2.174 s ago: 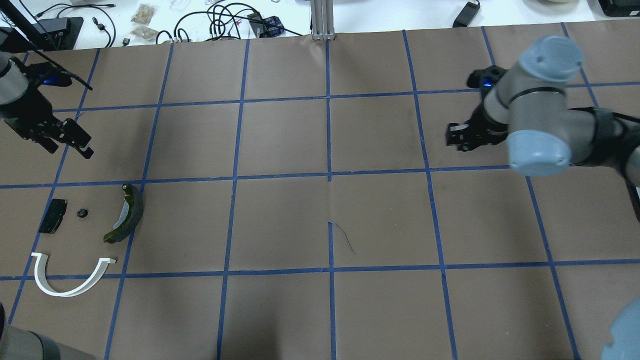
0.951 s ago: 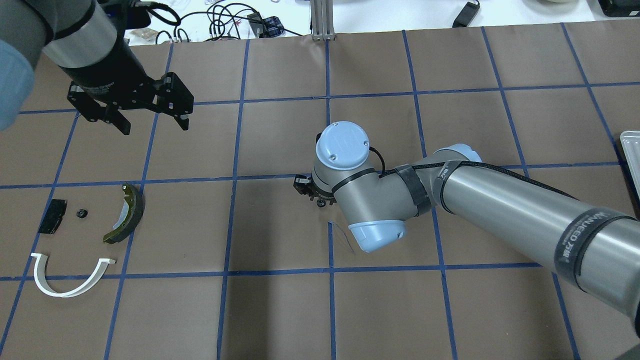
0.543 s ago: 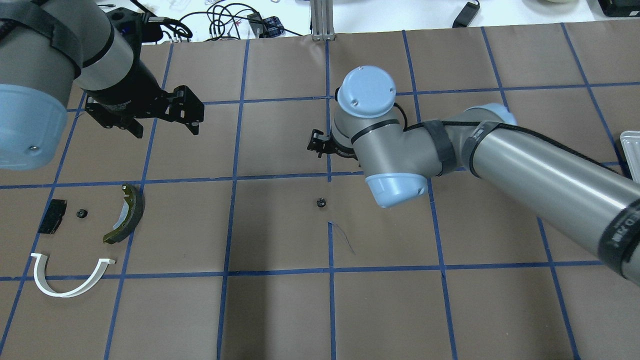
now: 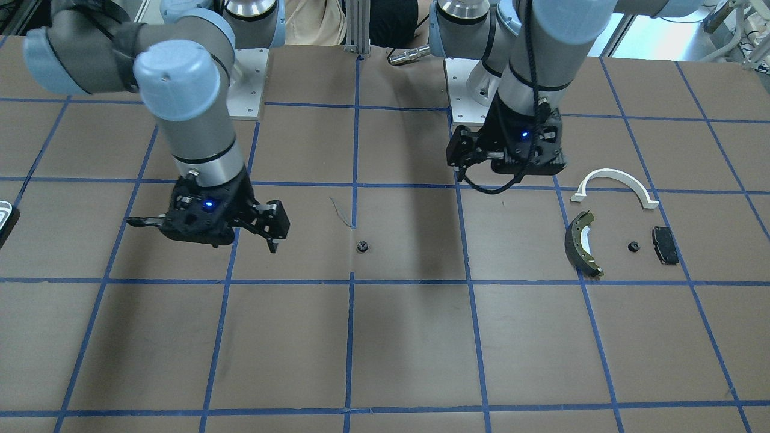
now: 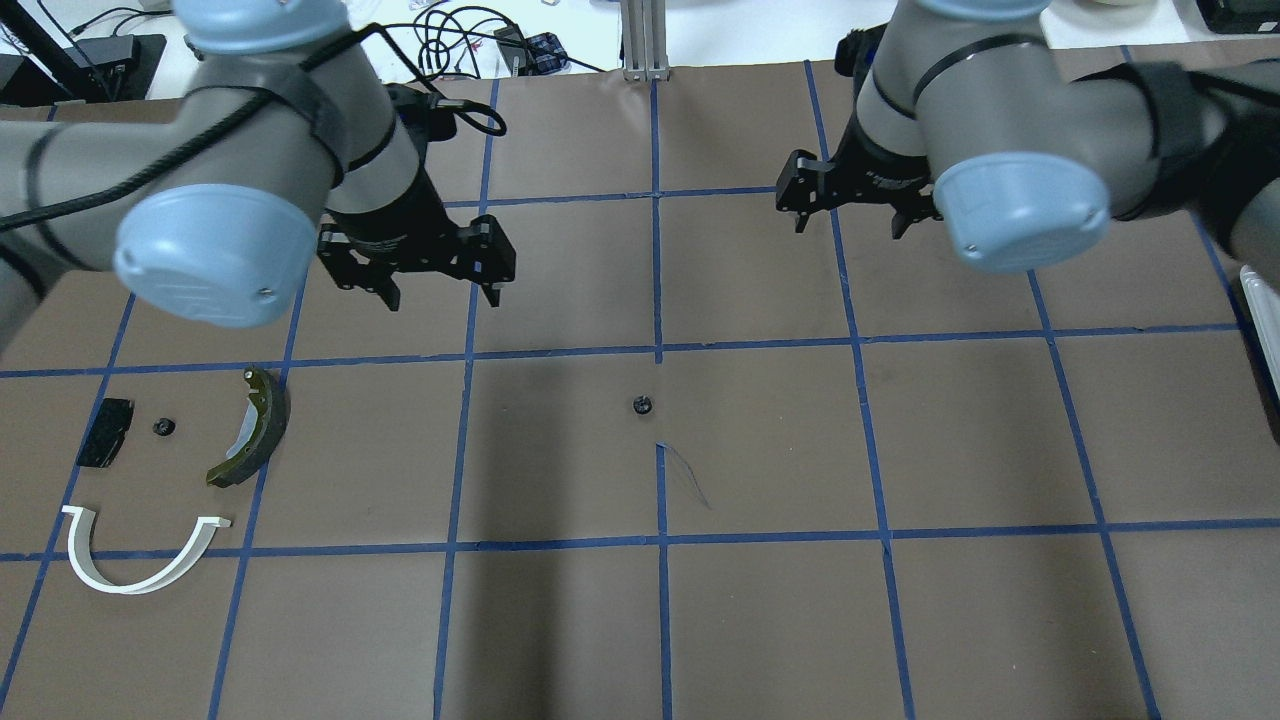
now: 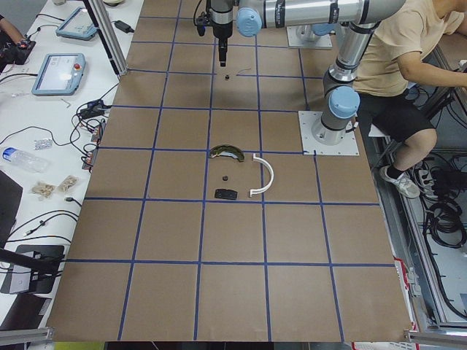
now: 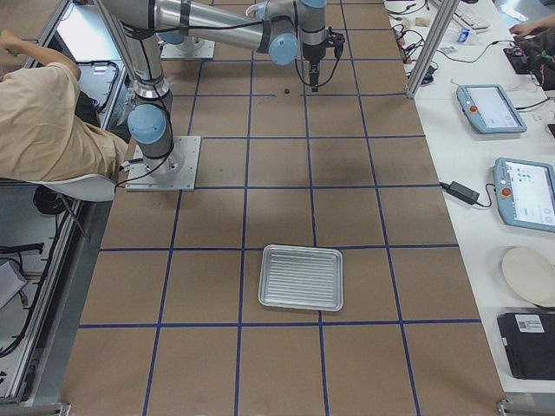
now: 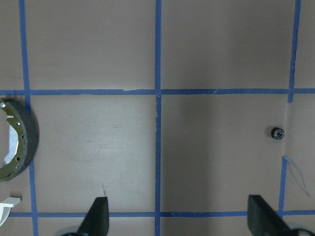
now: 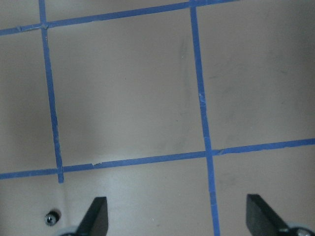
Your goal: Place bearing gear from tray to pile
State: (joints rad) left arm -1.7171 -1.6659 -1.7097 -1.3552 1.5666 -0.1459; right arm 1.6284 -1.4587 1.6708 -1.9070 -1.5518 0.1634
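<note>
The bearing gear is a small black toothed wheel lying alone at the table's middle; it also shows in the front view and in the left wrist view. The pile lies at the left: a white half-ring arch, a dark brake shoe, a black pad and a second small gear. My left gripper is open and empty, above the table between pile and gear. My right gripper is open and empty, beyond the gear to the right.
A ribbed metal tray sits far out on the robot's right; its edge shows in the overhead view. Cables and small items lie past the table's far edge. A person sits behind the robot bases.
The right gripper brought the gear to the table's middle, let it go and drew away up and to the right. The left gripper has moved right, toward the middle.
</note>
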